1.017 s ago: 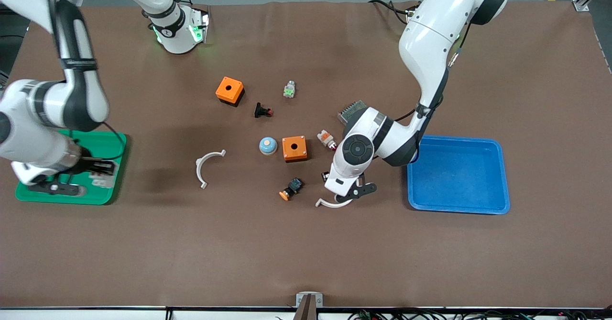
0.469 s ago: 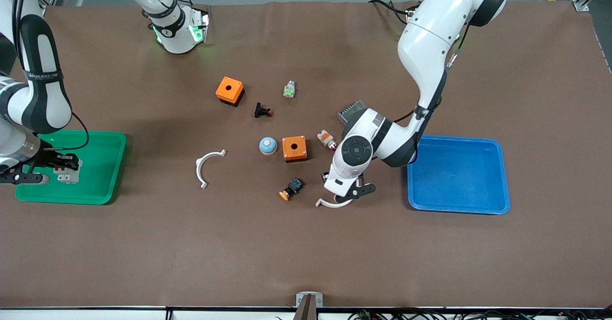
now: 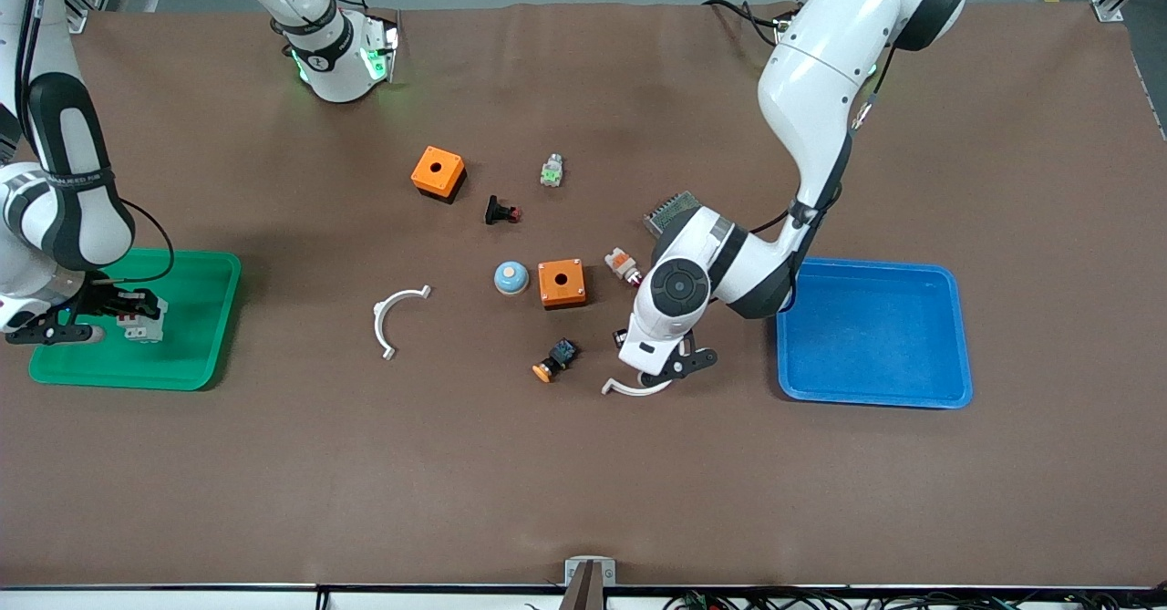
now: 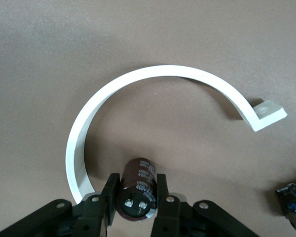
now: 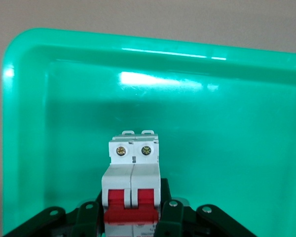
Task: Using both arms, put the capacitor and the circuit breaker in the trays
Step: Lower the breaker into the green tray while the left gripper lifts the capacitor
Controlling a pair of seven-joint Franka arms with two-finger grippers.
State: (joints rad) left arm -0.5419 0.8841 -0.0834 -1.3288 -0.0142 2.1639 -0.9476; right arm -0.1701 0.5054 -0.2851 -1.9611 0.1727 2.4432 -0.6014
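The capacitor (image 4: 138, 190), a dark cylinder standing upright on the brown table, sits inside the curve of a white C-shaped clip (image 4: 138, 79). My left gripper (image 4: 136, 195) is shut on it, one finger on each side. In the front view the left gripper (image 3: 670, 368) is low at the table beside that clip (image 3: 629, 389), and the capacitor is hidden under it. The circuit breaker (image 5: 133, 182), white-grey with red levers, is held in my shut right gripper (image 5: 133, 212) over the green tray (image 5: 64, 123). The front view shows the breaker (image 3: 146, 325) and the right gripper (image 3: 128, 314) over the green tray (image 3: 196, 355).
A blue tray (image 3: 871, 332) lies at the left arm's end. Mid-table are two orange boxes (image 3: 438, 172) (image 3: 561, 283), a blue dome button (image 3: 511, 277), a black push button (image 3: 500, 212), an orange-capped button (image 3: 554, 359), a white-and-orange part (image 3: 623, 265) and another white clip (image 3: 394, 314).
The left gripper's fingers have closed onto the capacitor. The right arm has come down with the circuit breaker from the tray's inner side to about its middle.
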